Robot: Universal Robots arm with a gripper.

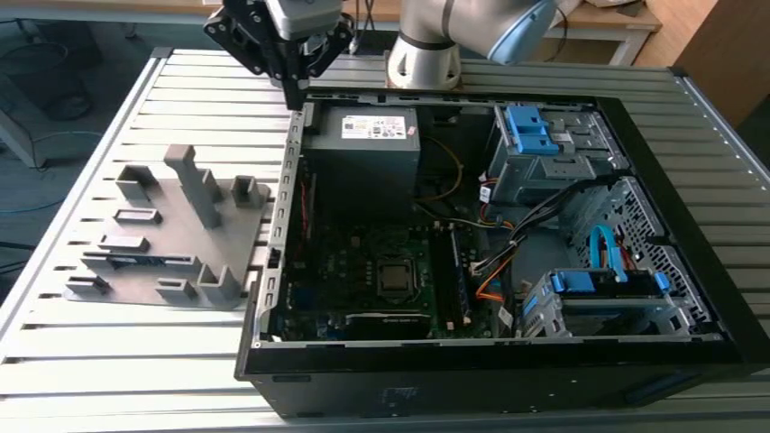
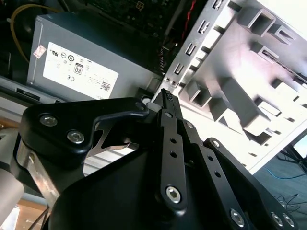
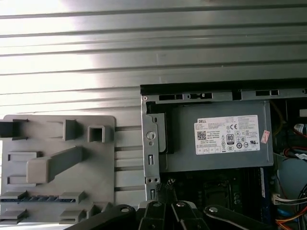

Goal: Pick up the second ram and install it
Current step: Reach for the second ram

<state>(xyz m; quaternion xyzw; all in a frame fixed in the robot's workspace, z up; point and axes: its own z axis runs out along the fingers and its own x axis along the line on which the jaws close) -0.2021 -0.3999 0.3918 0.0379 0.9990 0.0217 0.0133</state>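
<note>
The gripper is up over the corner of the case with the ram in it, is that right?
Not quite. The gripper is over the case corner, but it holds nothing; the first wrist view shows the ram lying in the gray holder beside the case.

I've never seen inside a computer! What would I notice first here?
The big open computer case sits on the slatted table, its board and wires on show. The robot's black gripper hangs over the case's edge by the gray power box, jaws shut. At the exterior view's left sits a gray holder tray with a memory stick lying in it.
</note>
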